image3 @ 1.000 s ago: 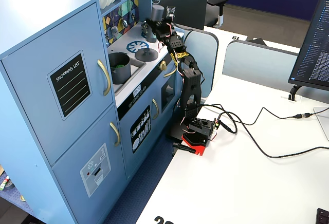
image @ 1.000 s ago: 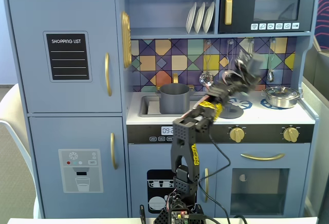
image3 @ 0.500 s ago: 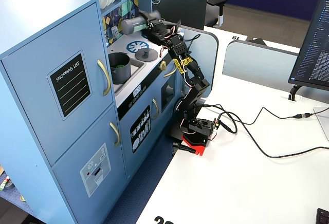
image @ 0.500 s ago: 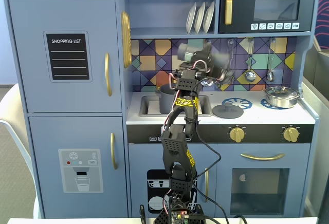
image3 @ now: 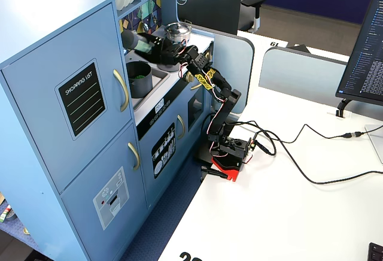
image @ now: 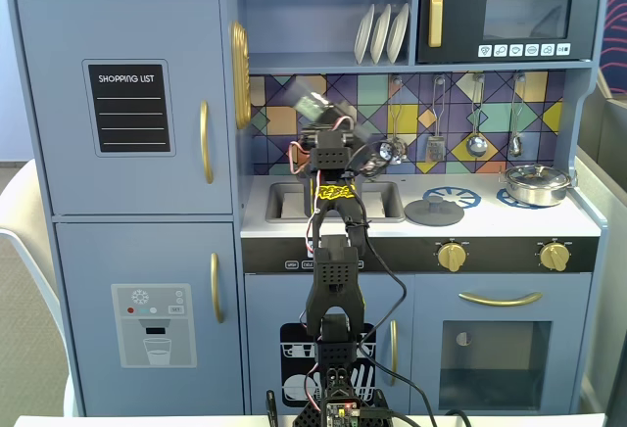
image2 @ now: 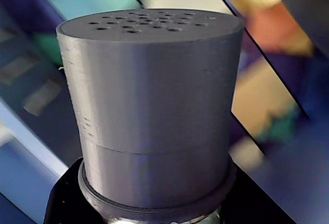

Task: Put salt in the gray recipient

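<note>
Salt: I have the salt (image2: 154, 111) in my gripper (image3: 157, 46). In the wrist view its gray cap with the little holes fills the picture, so it sits tight in front of the camera.

Gripper: it is closed around the salt. I cannot see the fingertips themselves, but the shaker is up in the air at the end of the arm, so I think the hold is firm.

Where the salt is: in a fixed view (image3: 134, 41) it lies tilted over, above the gray recipient (image3: 139, 78). In the front fixed view it looks blurry (image: 315, 106), up by the colored wall tiles.

Gray recipient: it stands in the sink (image3: 157, 80) of the toy kitchen, just under the shaker. I see something green inside it. The arm hides it in the front view.

Done: the salt is picked up and carried over the pot.

Left: I think the shaking or tipping part is happening now or about to. I cannot tell if any salt has gone in.

Other things: the flat gray lid (image: 434, 212) and the shiny pan (image: 537, 184) are on the counter, well apart from the pot.
</note>
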`<action>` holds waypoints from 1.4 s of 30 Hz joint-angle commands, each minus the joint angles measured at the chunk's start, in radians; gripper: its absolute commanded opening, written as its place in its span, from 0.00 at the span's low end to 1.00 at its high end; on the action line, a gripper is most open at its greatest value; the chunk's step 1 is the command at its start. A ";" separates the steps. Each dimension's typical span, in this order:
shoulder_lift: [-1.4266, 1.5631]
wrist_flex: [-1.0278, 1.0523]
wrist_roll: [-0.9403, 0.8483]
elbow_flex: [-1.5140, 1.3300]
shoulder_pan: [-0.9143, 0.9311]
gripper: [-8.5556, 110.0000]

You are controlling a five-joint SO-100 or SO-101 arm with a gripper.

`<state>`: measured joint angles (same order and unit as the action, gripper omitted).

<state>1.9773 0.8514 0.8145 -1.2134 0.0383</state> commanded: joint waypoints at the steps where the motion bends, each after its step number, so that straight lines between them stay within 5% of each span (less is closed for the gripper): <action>1: -0.006 -0.086 0.071 0.084 -0.067 0.07; 9: -0.057 -0.222 0.169 0.091 -0.107 0.07; 17: -0.221 0.178 0.287 0.330 -0.089 0.07; 23: -0.084 -0.314 0.173 0.044 -0.109 0.07; 29: -0.232 0.089 0.242 0.341 -0.069 0.07; 33: -0.218 0.161 0.264 0.288 -0.055 0.07; 42: -0.101 -0.364 0.120 0.054 -0.089 0.07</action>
<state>1.7978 0.6458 0.9925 -1.1689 -0.0353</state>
